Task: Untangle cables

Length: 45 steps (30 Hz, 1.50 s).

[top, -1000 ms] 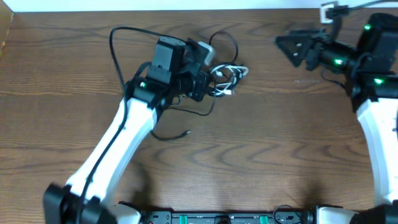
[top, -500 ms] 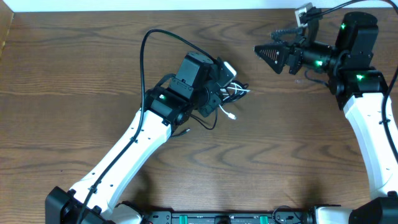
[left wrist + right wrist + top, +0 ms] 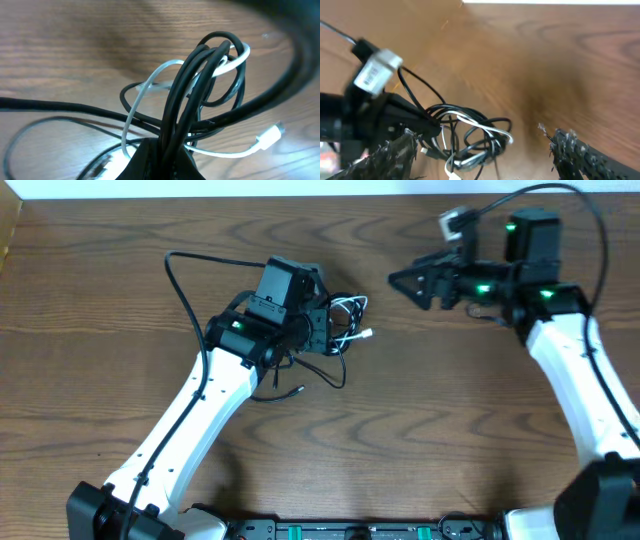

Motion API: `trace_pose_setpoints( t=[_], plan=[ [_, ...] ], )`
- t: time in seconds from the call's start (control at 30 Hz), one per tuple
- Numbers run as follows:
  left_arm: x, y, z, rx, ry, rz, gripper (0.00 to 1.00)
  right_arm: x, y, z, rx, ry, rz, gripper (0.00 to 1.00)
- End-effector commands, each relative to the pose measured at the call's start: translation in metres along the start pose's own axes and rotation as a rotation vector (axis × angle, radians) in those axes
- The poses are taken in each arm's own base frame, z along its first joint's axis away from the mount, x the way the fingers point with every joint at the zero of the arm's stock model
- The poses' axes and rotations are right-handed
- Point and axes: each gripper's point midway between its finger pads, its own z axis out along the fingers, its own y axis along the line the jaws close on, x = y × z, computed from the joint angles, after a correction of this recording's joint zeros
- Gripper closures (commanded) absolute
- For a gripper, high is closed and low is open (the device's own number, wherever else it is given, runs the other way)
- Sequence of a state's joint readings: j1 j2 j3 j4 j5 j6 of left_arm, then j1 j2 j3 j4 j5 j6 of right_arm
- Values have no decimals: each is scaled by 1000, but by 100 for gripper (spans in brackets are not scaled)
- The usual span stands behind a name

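The cables [image 3: 347,317] are a small tangle of thin black cords and one white cord, lifted at the table's middle back. My left gripper [image 3: 324,326] is shut on the black loops, and the left wrist view shows them rising out of its closed jaws [image 3: 167,159]. The white cord [image 3: 148,83] threads through the loops and ends in a white plug [image 3: 270,137]. A loose black end [image 3: 298,391] lies on the table. My right gripper [image 3: 404,280] is open just right of the tangle and points at it. In the right wrist view the cables [image 3: 476,131] hang between its spread fingers [image 3: 391,153].
The left arm's own thick black wire [image 3: 178,272] arcs out to the left of its wrist. A labelled white block [image 3: 376,70] sits on the left gripper. A white wall [image 3: 300,188] borders the table's far edge, and a black rail [image 3: 370,530] runs along the front edge.
My left arm swung right with the tangle, then came back left. My right arm has moved steadily left and slightly nearer, closing on the tangle with its jaws still apart.
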State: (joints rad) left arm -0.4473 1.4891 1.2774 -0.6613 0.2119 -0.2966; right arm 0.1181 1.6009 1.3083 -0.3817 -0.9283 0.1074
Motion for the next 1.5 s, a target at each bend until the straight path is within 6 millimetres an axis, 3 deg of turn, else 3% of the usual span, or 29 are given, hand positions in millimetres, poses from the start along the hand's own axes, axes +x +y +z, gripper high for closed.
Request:
trace_pose_setpoints(
  t=[0.0, 0.2, 0.37, 0.63, 0.8, 0.83, 1.03, 1.2, 1.47],
  plan=[
    [4, -21, -2, 118, 34, -90, 93, 13, 16, 25, -93, 52, -76, 16],
    [4, -23, -2, 127, 41, -131, 93, 17, 39, 54, -165, 62, -157, 18],
    [4, -22, -2, 124, 39, -131, 93, 17, 53, 64, -195, 56, -210, 21],
    [3, -23, -2, 125, 35, -130, 92, 34, 54, 99, -164, 92, -259, 32],
    [3, -22, -2, 119, 33, -130, 92, 27, 58, 112, -182, 52, -259, 45],
    [2, -19, -1, 107, 28, -130, 93, 22, 55, 112, -159, 35, -248, 50],
    [-1, -12, -1, 65, 9, -130, 93, -1, 24, 111, 14, -50, -135, 99],
    [-2, 6, 0, -36, -14, -135, 93, -17, -14, 91, 135, -110, 10, 99],
    [5, 56, -9, -292, -22, -150, 93, -49, -72, 25, 243, -238, 152, 99]
  ],
)
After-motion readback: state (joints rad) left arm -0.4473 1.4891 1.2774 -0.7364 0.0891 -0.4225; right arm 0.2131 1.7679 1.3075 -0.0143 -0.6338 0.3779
